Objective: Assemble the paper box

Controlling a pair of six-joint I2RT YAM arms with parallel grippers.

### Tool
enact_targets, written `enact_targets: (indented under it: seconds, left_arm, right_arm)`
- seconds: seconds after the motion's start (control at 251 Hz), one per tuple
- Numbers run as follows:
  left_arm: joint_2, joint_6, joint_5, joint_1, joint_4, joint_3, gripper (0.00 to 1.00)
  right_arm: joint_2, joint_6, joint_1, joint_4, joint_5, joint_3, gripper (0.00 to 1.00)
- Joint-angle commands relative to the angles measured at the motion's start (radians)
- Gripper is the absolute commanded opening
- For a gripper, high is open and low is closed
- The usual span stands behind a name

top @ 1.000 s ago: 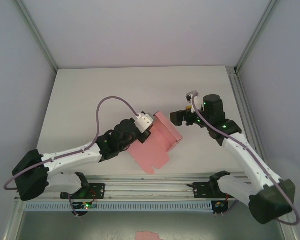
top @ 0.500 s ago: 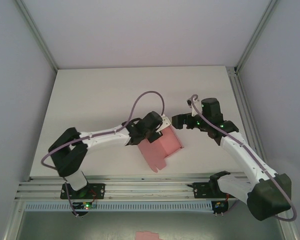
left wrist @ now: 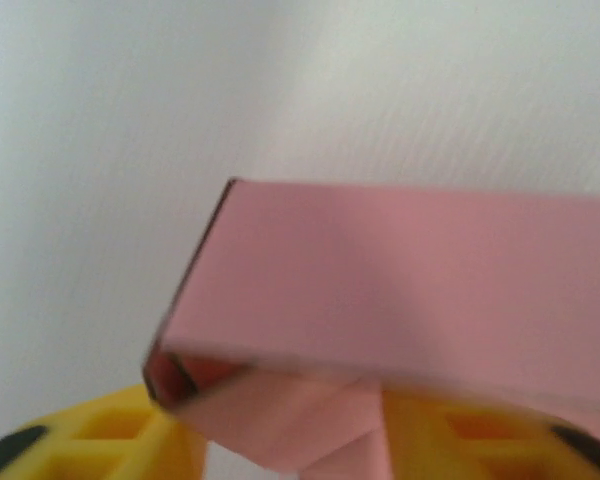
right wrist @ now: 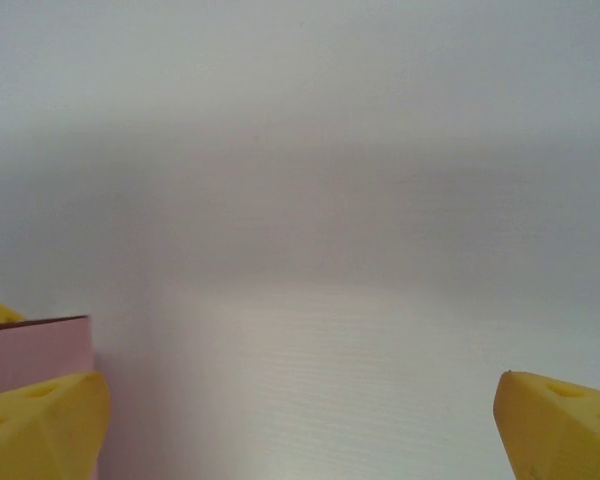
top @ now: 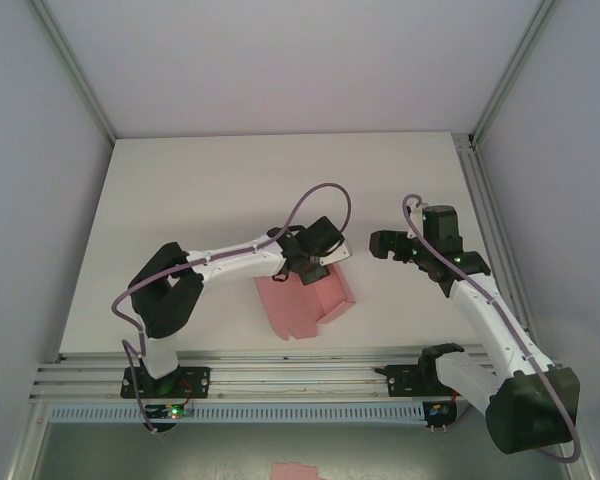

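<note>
Looking at it, left hand (top: 319, 260) sits on the far end of the paper box (top: 296, 302), can't tell if it's pinching, wide-open right hand (top: 377, 243) hangs apart to the right.

One bench (top: 180, 190), one pink paper box (top: 302, 300), one small pink scrap (top: 298, 470) nearest, two arms (top: 230, 262), each bearing one claw: left claw (top: 327, 257), right claw (top: 381, 243).

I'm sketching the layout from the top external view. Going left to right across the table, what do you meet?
Left arm's black elbow → pink thin-card paper box → right gripper → right arm's white forearm.
</note>
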Motion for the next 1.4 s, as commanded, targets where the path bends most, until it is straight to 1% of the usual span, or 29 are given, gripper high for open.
enact_targets:
  seconds: [0.0, 0.032, 0.132, 0.2, 0.243, 0.251, 0.259, 0.275, 0.327, 0.367, 0.395, 0.439, 0.491, 0.563, 0.615, 0.686, 0.746, 0.838, 0.966, 1.018, 1.085, 1.225, 1.245, 1.293, 1.397]
  left_arm:
    - [-0.068, 0.015, 0.054, 0.005, -0.047, 0.053, 0.53]
    - [-0.078, 0.014, 0.058, 0.004, -0.048, 0.061, 0.54]
    - [-0.110, 0.000, 0.043, 0.004, -0.032, 0.067, 0.64]
    - [-0.139, -0.017, 0.003, 0.004, -0.039, 0.056, 0.76]
    - [-0.164, -0.043, -0.048, 0.005, -0.035, 0.035, 0.85]
    - [-0.170, -0.049, -0.059, 0.005, -0.033, 0.031, 0.89]
    - [-0.175, -0.056, -0.068, 0.005, -0.032, 0.025, 0.96]
    - [-0.186, -0.069, -0.091, 0.006, -0.030, 0.014, 1.00]
    - [-0.226, -0.137, -0.174, 0.007, -0.021, -0.027, 1.00]
    - [-0.261, -0.204, -0.234, 0.010, -0.020, -0.062, 0.99]
    - [-0.288, -0.253, -0.264, 0.013, -0.023, -0.088, 1.00]
    - [-0.330, -0.337, -0.317, 0.023, -0.036, -0.132, 1.00]
    - [-0.378, -0.433, -0.384, 0.032, -0.069, -0.178, 1.00]
    - [-0.443, -0.555, -0.475, 0.049, -0.128, -0.239, 1.00]
    - [-0.488, -0.629, -0.533, 0.059, -0.166, -0.280, 1.00]
    - [-0.554, -0.702, -0.559, 0.076, -0.178, -0.350, 1.00]
    - [-0.607, -0.738, -0.551, 0.085, -0.154, -0.413, 1.00]
    - [-0.672, -0.755, -0.515, 0.095, -0.095, -0.495, 1.00]
    - [-0.718, -0.751, -0.497, 0.101, -0.046, -0.554, 1.00]
    - [-0.725, -0.757, -0.495, 0.102, -0.036, -0.562, 1.00]
    - [-0.730, -0.755, -0.484, 0.105, -0.004, -0.579, 1.00]
    - [-0.727, -0.753, -0.471, 0.106, 0.032, -0.598, 1.00]
    - [-0.725, -0.751, -0.469, 0.107, 0.037, -0.600, 1.00]
    - [-0.722, -0.745, -0.464, 0.108, 0.045, -0.604, 1.00]
    - [-0.713, -0.741, -0.448, 0.114, 0.047, -0.598, 1.00]
  right_arm:
    - [-0.011, -0.014, -0.012, -0.013, 0.022, -0.013, 0.98]
    - [-0.010, -0.018, -0.013, -0.010, 0.028, -0.016, 0.98]
    - [0.001, -0.043, -0.014, 0.011, 0.003, -0.007, 0.98]
    - [0.014, -0.069, -0.015, 0.020, -0.038, 0.012, 0.98]
    - [0.022, -0.069, -0.015, 0.023, -0.051, 0.029, 0.98]
    - [0.023, -0.070, -0.013, 0.024, -0.055, 0.031, 0.98]
    - [0.025, -0.071, -0.014, 0.024, -0.058, 0.034, 0.98]
    - [0.028, -0.077, -0.013, 0.024, -0.070, 0.040, 0.98]
    - [0.038, -0.106, 0.005, 0.017, -0.104, 0.063, 0.98]
    - [0.053, -0.136, 0.044, -0.018, -0.075, 0.095, 0.98]
    - [0.065, -0.154, 0.087, -0.053, -0.018, 0.125, 0.98]
    - [0.088, -0.168, 0.163, -0.110, 0.111, 0.176, 0.98]
    - [0.126, -0.153, 0.245, -0.188, 0.238, 0.246, 0.98]
    - [0.188, -0.083, 0.334, -0.295, 0.355, 0.338, 0.98]
    - [0.234, -0.050, 0.406, -0.369, 0.399, 0.383, 0.98]
    - [0.293, 0.032, 0.504, -0.468, 0.558, 0.420, 0.98]
    - [0.332, 0.092, 0.529, -0.513, 0.602, 0.430, 0.98]
    - [0.372, 0.163, 0.526, -0.491, 0.559, 0.417, 0.98]
    - [0.412, 0.215, 0.532, -0.397, 0.429, 0.408, 0.98]
    - [0.424, 0.242, 0.535, -0.398, 0.430, 0.415, 0.97]
    - [0.428, 0.281, 0.538, -0.402, 0.433, 0.405, 0.92]
    - [0.412, 0.364, 0.541, -0.392, 0.376, 0.320, 0.88]
    - [0.406, 0.376, 0.543, -0.381, 0.371, 0.305, 0.86]
    - [0.383, 0.397, 0.541, -0.347, 0.360, 0.272, 0.77]
    - [0.333, 0.422, 0.532, -0.306, 0.334, 0.230, 0.66]
